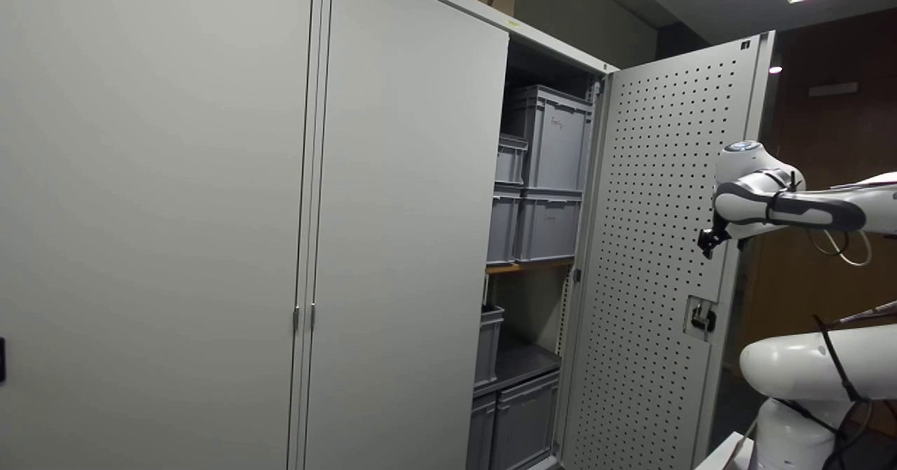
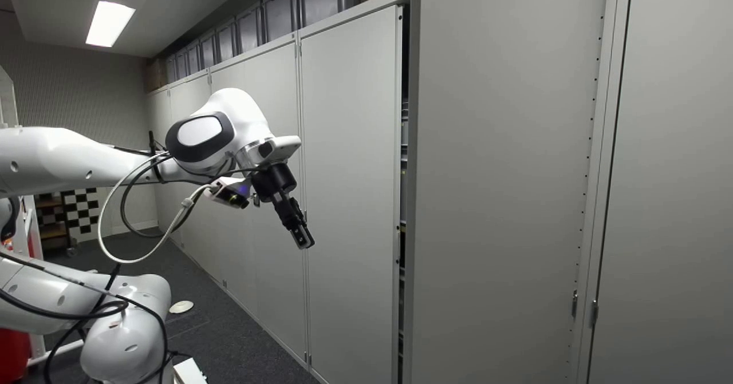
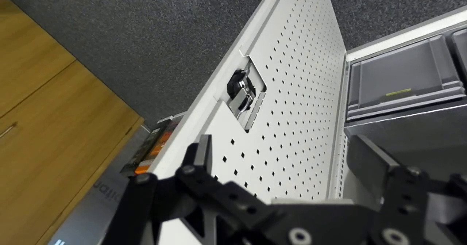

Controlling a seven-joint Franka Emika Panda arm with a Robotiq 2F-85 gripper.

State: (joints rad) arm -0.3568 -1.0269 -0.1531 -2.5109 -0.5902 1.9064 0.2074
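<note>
Perforated cabinet door (image 1: pixel 641 260) stood wide open, on the right in an exterior view, hinge side at the cabinet frame (image 1: pixel 560 47), free edge toward the robot arm (image 2: pixel 215 135). Latch (image 3: pixel 242 90) sat recessed near that free edge, uncovered. End effector (image 3: pixel 282 142) was spread, nothing in it, higher than the latch; looked apart from the door.

Progress, judged: opening looked done, leaf well out from the frame. No hold on door or latch made yet, so any work on either was left. Latch position (locked or not): couldn't tell.

Grey bins (image 1: pixel 557 141) were stacked inside, some upper, some lower, none gripped. Adjoining leaf (image 1: pixel 413 211), to the left, looked shut.

Farther out: dark carpet (image 3: pixel 146 37) below; wooden unit (image 3: pixel 65 128) at left in the wrist view; grey containers (image 2: pixel 280 15) on top of the cabinet row, toward the far end.
</note>
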